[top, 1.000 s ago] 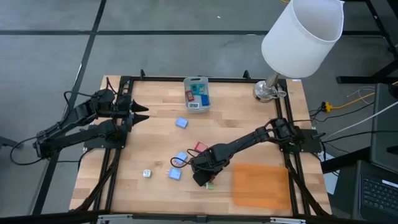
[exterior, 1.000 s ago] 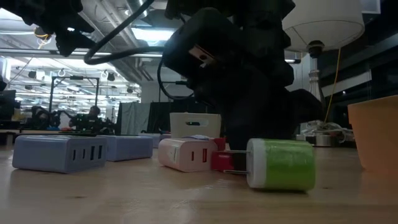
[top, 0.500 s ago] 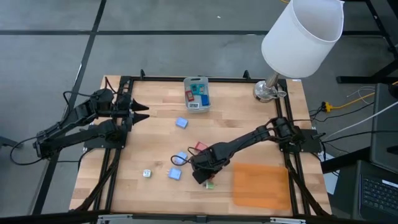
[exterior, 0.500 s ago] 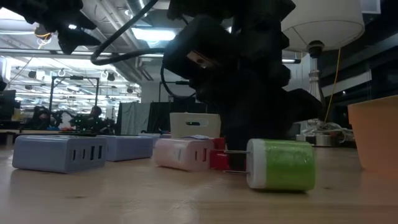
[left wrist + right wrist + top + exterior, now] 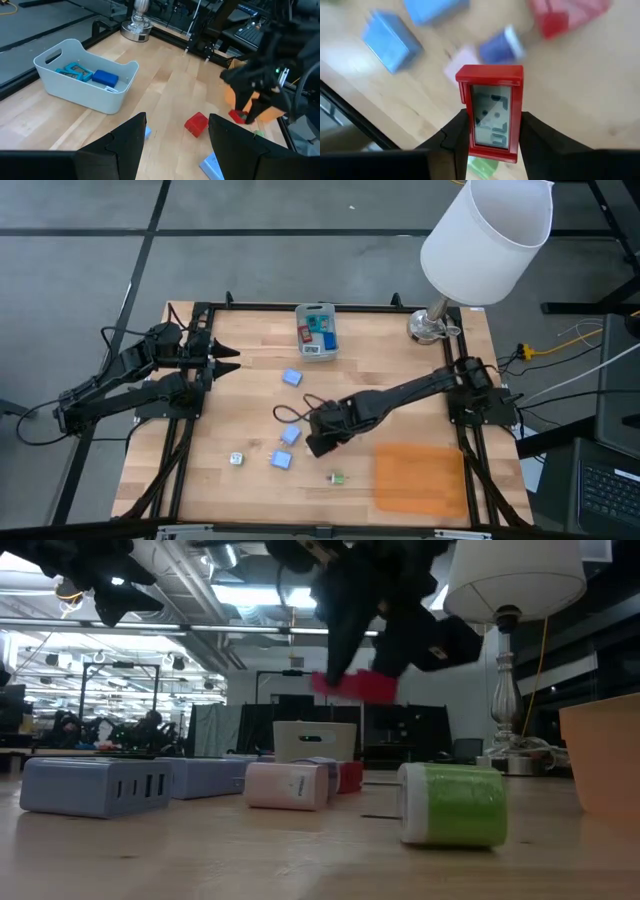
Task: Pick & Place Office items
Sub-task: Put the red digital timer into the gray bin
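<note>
Up off the bench comes my right end effector (image 5: pixel 490 134), which a second ago was pressed down among the pieces near the green piece; now it hangs above the cluster, clamped on a small red piece with a grey display (image 5: pixel 490 119). From table height I see that red piece (image 5: pixel 353 685) clear of the wood, up above the pieces on the bench. The green piece (image 5: pixel 452 804) lies on its side by itself where it was, nearest the low camera, and from above it (image 5: pixel 337 477) sits just left of the orange mat (image 5: pixel 420 478).

Taking the grey bin (image 5: pixel 317 330) at the far edge of the bench as my landmark: it holds a few pieces, blue and teal ones among them (image 5: pixel 105 78). One blue piece (image 5: pixel 291 378) lies a little toward me from the bin, a red piece (image 5: pixel 196 123) farther out, then the pink piece (image 5: pixel 286 785) and two more blue pieces (image 5: pixel 282 459) farther still, near my right end effector (image 5: pixel 318 442). A white piece (image 5: pixel 236 459) sits well apart from the bin, toward the near left corner.

My left end effector (image 5: pixel 222 360) waits off to the left of the bin, above the bench's left edge, its fingers (image 5: pixel 129 141) partly apart with nothing between them. A lamp (image 5: pixel 487 238) stands to the right of the bin.
</note>
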